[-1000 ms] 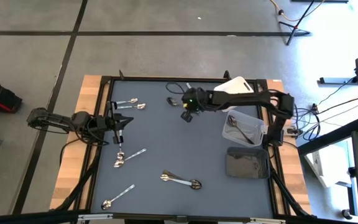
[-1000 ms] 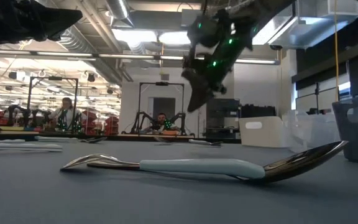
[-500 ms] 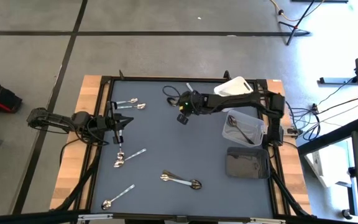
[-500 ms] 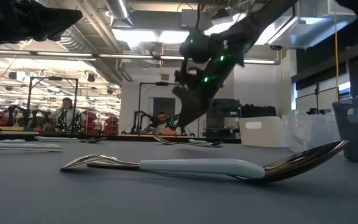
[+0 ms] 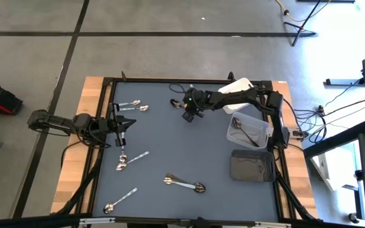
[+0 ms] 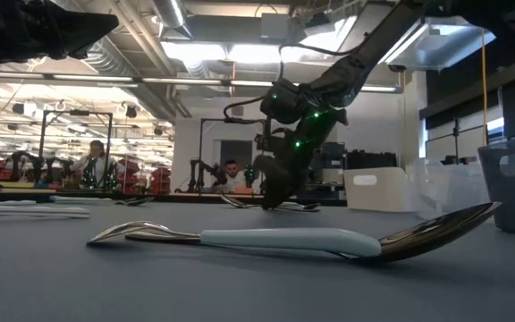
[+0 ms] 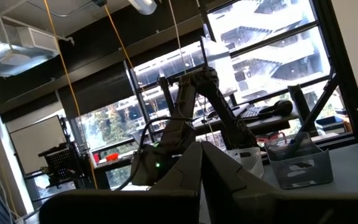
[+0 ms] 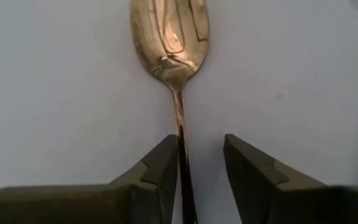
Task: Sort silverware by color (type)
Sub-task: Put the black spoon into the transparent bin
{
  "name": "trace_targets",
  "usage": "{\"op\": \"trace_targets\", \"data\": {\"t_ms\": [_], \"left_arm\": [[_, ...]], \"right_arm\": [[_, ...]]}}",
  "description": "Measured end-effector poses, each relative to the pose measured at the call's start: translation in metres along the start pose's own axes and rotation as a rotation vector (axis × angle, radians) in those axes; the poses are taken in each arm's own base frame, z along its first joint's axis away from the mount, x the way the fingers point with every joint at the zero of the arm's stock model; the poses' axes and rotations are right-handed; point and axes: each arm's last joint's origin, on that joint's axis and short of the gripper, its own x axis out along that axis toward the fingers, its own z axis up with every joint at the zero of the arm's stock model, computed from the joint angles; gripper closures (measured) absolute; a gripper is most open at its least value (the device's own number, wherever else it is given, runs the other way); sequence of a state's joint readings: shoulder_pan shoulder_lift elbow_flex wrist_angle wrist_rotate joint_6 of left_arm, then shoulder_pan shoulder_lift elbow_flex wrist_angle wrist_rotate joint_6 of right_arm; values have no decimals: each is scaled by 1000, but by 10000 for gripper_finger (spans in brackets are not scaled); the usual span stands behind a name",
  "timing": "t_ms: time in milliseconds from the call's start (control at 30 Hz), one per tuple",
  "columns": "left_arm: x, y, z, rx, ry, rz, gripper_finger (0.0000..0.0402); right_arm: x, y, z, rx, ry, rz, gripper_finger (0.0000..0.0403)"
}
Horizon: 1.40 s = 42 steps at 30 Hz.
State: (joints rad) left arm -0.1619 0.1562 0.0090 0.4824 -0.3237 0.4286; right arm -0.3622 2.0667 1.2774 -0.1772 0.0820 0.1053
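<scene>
My right gripper (image 5: 187,115) is down at the table near the far edge, open, pointing down over a shiny bronze-tinted spoon (image 5: 173,102). In the right wrist view the spoon (image 8: 169,37) lies flat and its handle (image 8: 179,124) runs into the gap between my fingers (image 8: 201,146), close against one of them. The low view shows the gripper (image 6: 274,204) at table height. My left gripper (image 5: 124,126) waits shut above the table's left side. Other spoons lie flat on the mat: a pair (image 5: 135,105), a pair (image 5: 130,160), one (image 5: 120,200) and two (image 5: 184,184). My right gripper stands open over the spoon's handle (image 8: 180,134), fingers pointing down, one on each side, across the handle. The handle lies right along the inner edge of one finger (image 8: 163,165). I cannot tell whether that finger touches it. The spoon rests flat on the mat.
At the table's right stand a white bin (image 5: 239,88), a clear bin (image 5: 258,134) with a dark spoon inside and a dark bin (image 5: 252,166). The mat's middle (image 5: 170,142) is bare. People sit in the room beyond the table (image 6: 231,174).
My right gripper has come down from well above the mat to table height and shifted slightly toward the far edge, ending over the spoon's handle. The spoons have kept their places.
</scene>
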Motion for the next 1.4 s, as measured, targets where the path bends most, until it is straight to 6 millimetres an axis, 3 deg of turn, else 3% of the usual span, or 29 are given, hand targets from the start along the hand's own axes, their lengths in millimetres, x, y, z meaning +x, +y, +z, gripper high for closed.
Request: {"op": "trace_targets", "data": {"t_ms": [167, 467, 733, 833, 1033, 1233, 1400], "left_arm": [[0, 0, 0, 1, 1, 0, 399], [0, 0, 0, 1, 1, 0, 399], [0, 0, 0, -1, 1, -1, 399], [0, 0, 0, -8, 0, -2, 399], [0, 0, 0, -9, -2, -3, 399], [0, 0, 2, -42, -35, -24, 399], [0, 0, 3, -44, -44, -39, 399]], "right_arm": [[6, 1, -3, -10, 13, 22, 287], [12, 0, -6, -14, 34, 44, 395], [0, 16, -3, -116, 9, 35, 392], [-19, 26, -2, -143, 24, 51, 400], [-83, 44, 12, -188, -30, 90, 399], [-145, 59, 8, -211, -39, 105, 398], [-179, 64, -6, -194, -50, 134, 401]]}}
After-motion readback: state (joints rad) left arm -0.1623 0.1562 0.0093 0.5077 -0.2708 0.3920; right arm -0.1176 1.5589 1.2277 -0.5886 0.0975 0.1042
